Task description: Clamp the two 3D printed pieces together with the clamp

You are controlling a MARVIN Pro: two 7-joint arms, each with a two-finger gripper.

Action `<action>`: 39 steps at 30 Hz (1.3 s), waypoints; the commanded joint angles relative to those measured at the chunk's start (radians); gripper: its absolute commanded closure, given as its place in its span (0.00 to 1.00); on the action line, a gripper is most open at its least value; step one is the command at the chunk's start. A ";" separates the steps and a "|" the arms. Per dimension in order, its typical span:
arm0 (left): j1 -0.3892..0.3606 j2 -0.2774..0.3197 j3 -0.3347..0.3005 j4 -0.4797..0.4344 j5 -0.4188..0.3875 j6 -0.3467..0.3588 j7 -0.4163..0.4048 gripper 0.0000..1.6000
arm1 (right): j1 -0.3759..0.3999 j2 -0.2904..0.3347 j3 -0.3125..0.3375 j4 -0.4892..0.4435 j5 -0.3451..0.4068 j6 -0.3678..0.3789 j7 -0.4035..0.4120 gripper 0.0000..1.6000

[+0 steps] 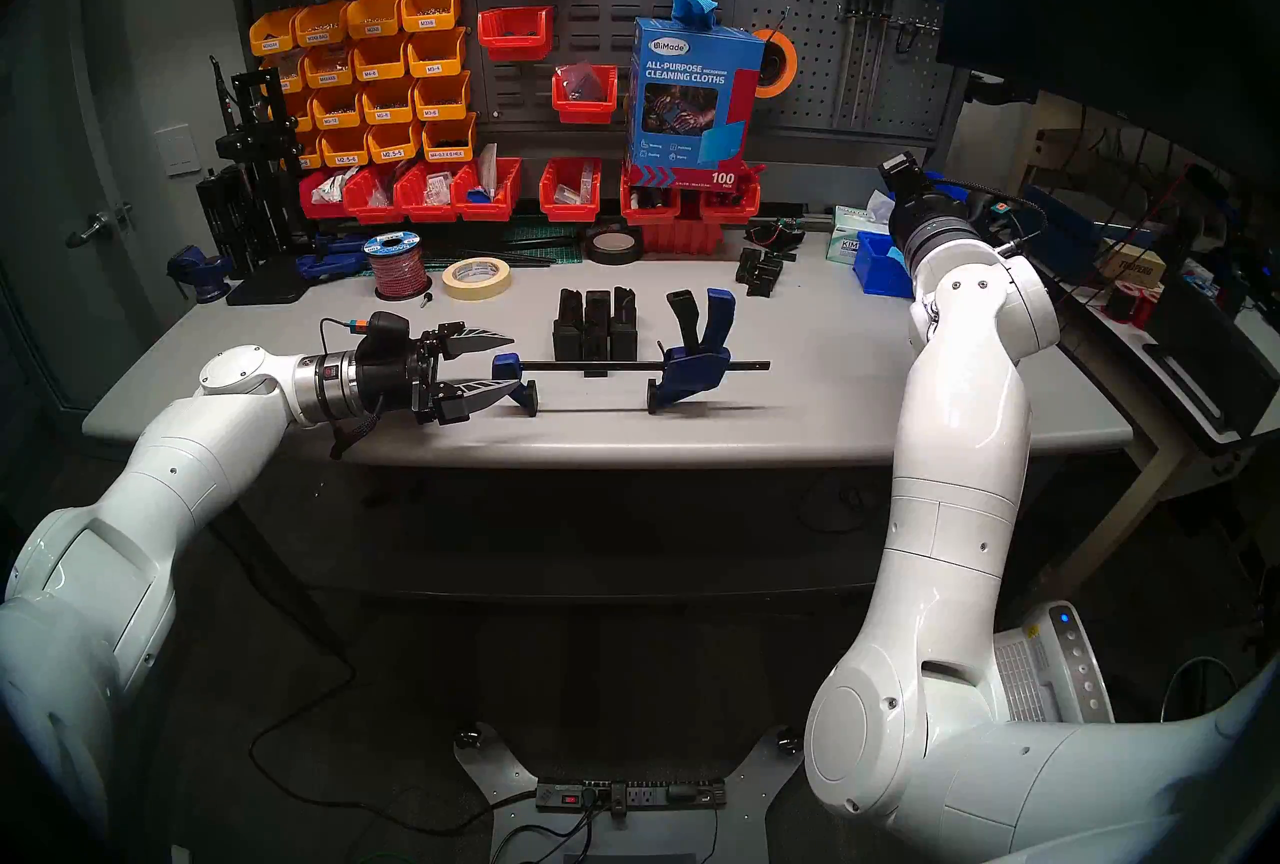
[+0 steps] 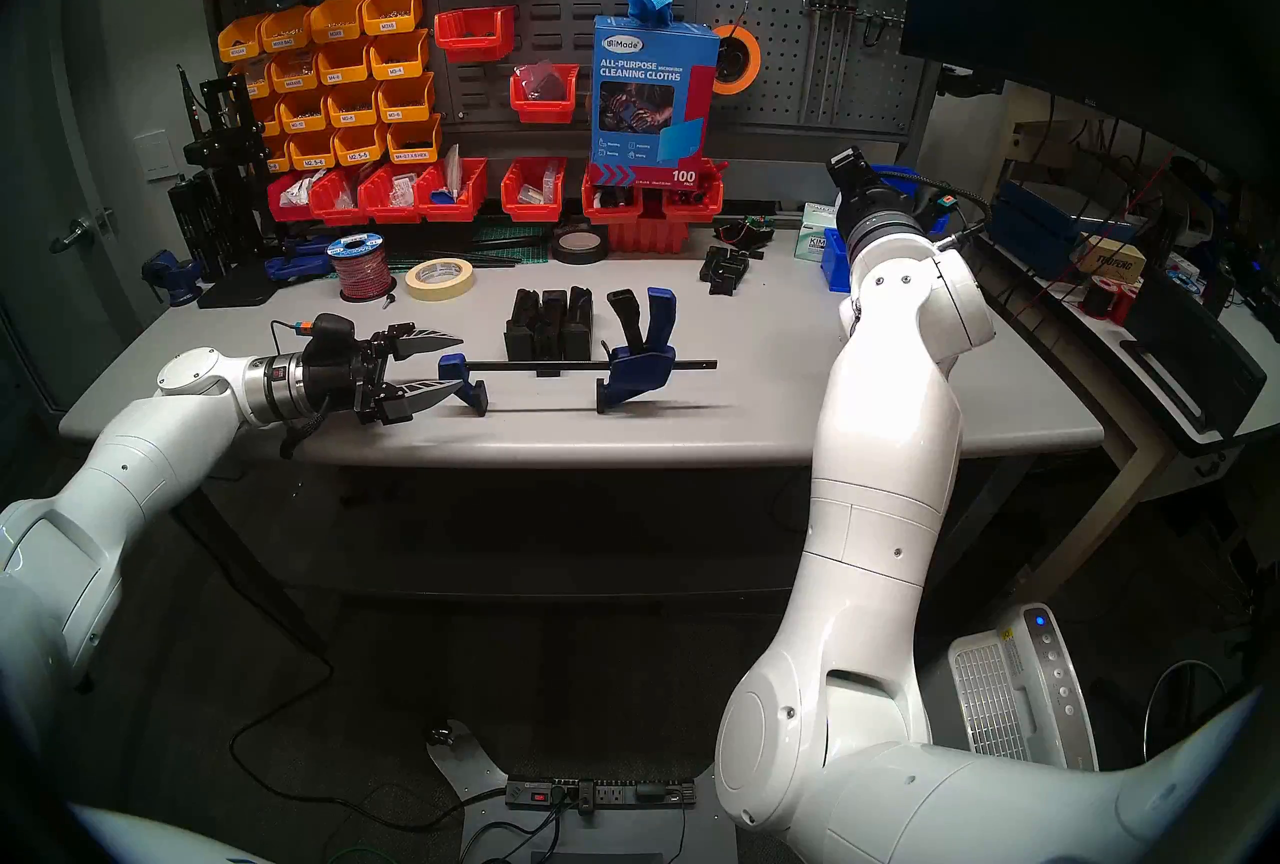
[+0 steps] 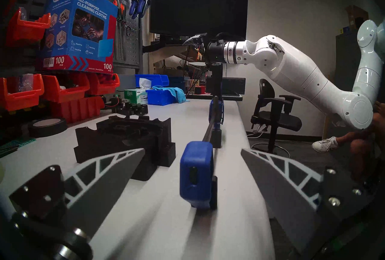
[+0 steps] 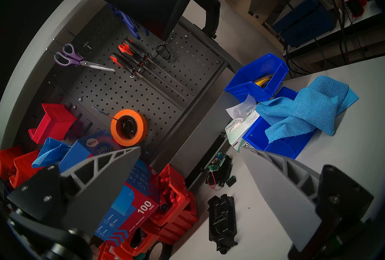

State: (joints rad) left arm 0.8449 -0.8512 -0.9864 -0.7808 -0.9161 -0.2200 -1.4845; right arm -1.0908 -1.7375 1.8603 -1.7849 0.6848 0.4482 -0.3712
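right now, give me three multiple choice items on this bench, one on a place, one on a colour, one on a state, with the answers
1. Where do the two 3D printed pieces stand relative to the clamp?
A. Behind its bar, toward the pegboard
B. Between its pads, gripped
C. In a red bin

2. What colour is the roll of tape lying flat beside the red wire spool?
A. Green
B. Cream
C. Purple

3. How is the left gripper?
A. Shut on the clamp
B. Open, either side of the clamp's blue end
C. Holding a cloth

Answers: 1 A, the pieces sit behind the bar, ungripped. 2 B, it is pale cream. 3 B, the left wrist view shows gaps beside both fingers.
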 commanded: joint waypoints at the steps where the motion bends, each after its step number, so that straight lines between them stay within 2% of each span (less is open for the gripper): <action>1: -0.027 0.010 0.017 0.016 -0.016 -0.003 0.001 0.00 | 0.007 0.000 -0.002 -0.013 0.002 0.002 0.000 0.00; 15: -0.048 0.032 0.067 0.042 -0.041 -0.024 0.001 0.00 | 0.007 0.000 -0.002 -0.013 0.002 0.002 0.000 0.00; 24: -0.052 0.039 0.099 0.044 -0.094 -0.026 0.001 0.00 | 0.007 0.000 -0.002 -0.013 0.002 0.002 0.000 0.00; 39: -0.071 0.051 0.154 0.043 -0.166 0.007 0.001 0.00 | 0.007 0.000 -0.002 -0.013 0.001 0.002 0.000 0.00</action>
State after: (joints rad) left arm 0.7887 -0.8046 -0.8398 -0.7320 -1.0480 -0.2169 -1.4842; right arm -1.0908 -1.7375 1.8603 -1.7849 0.6848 0.4486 -0.3713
